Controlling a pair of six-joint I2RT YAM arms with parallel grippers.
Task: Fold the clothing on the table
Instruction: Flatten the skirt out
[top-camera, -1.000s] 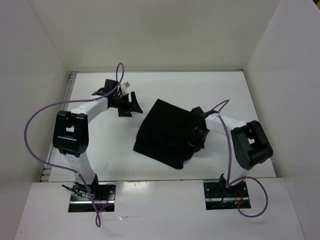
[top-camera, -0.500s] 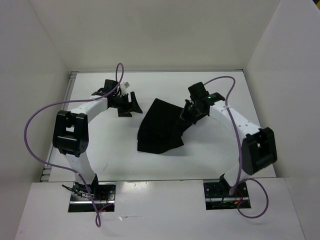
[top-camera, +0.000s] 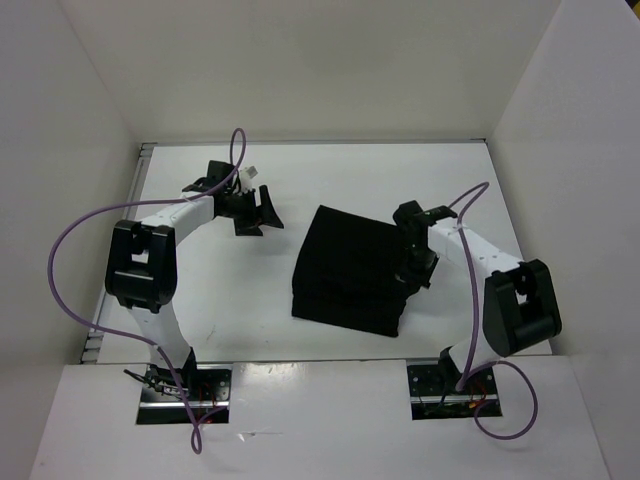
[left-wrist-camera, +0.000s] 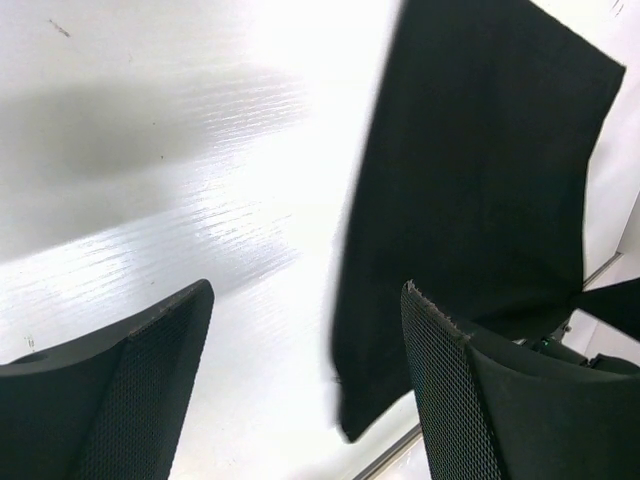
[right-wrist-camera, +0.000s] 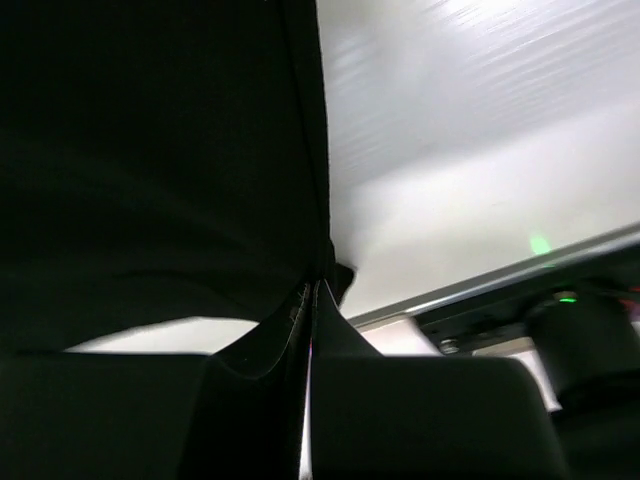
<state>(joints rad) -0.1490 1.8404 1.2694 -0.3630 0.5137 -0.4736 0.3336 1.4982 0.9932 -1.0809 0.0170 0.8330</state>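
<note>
clothing (top-camera: 350, 270): black, lying flat in a folded block on the table (top-camera: 235, 300), a little right of centre
long axis: roughly far-to-near, far end leaning slightly right; the block is close to square, so not a strong axis
right gripper (top-camera: 413, 268): at the clothing's right edge, jaws pressed together; wrist view shows the fabric edge running into the closed tips, so I read it as pinching the clothing
left gripper (top-camera: 257, 210): jaws spread wide with nothing between them, over bare table just off the clothing's far-left corner; clothing lies to its right
nearer arm: right, touching the clothing; left is near but apart
step: judged as the right edge just gripped and lifted, not yet let go
progress: looks mostly folded, maybe one more fold or a tidy left
next move turns on: right jaws sit on the right edge, so keep hold and lay the edge down before releasing; any further fold would go across the long axis
risk: fabric catches on the tips and drags the top layer open
</note>
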